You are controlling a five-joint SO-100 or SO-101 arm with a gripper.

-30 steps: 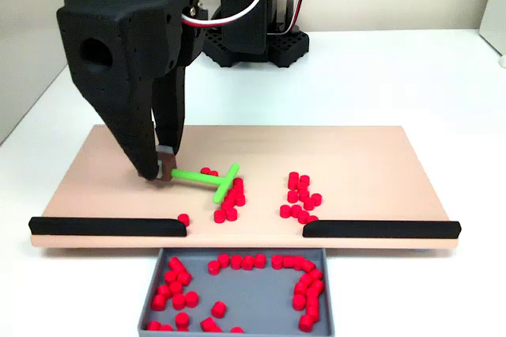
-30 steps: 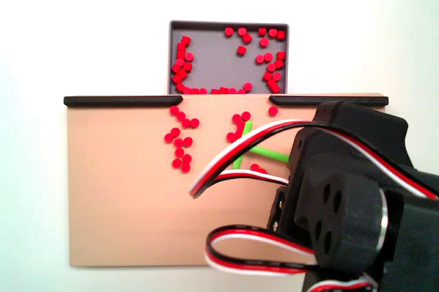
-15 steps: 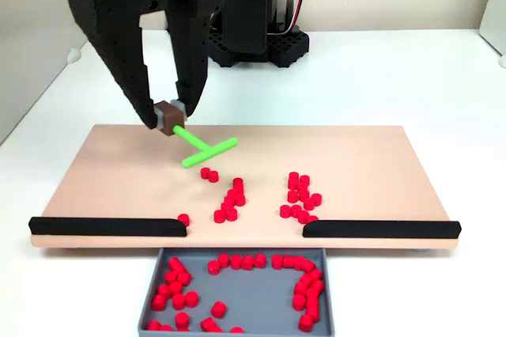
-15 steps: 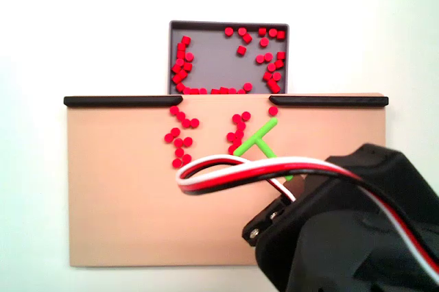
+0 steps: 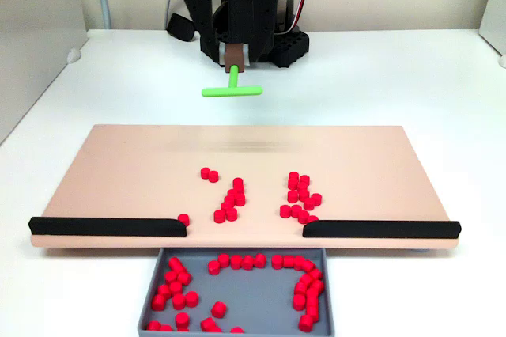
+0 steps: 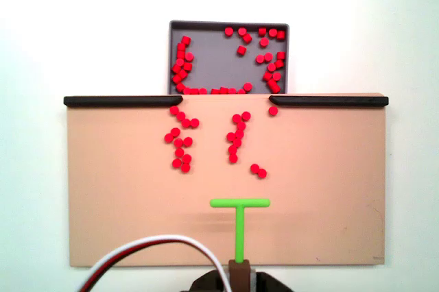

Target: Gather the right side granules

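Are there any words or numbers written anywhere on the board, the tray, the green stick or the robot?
None: no words, numbers or signs can be read in either fixed view.
The board, the tray, the black bars, the green stick and the red granules are all plain.
The pincer holding the stick shows no label either.

You are looking at a small tabletop test bench, the kind found in a lab or hobby workspace, rather than a kitchen or shop. A plain white table (image 5: 411,76) against a bare wall carries only purpose-made gear: a tan board (image 5: 118,163) edged by black bars (image 5: 107,226), a grey tray (image 5: 261,297), and the arm's perforated black base (image 5: 277,46) trailing red, white and black wires (image 6: 147,247).
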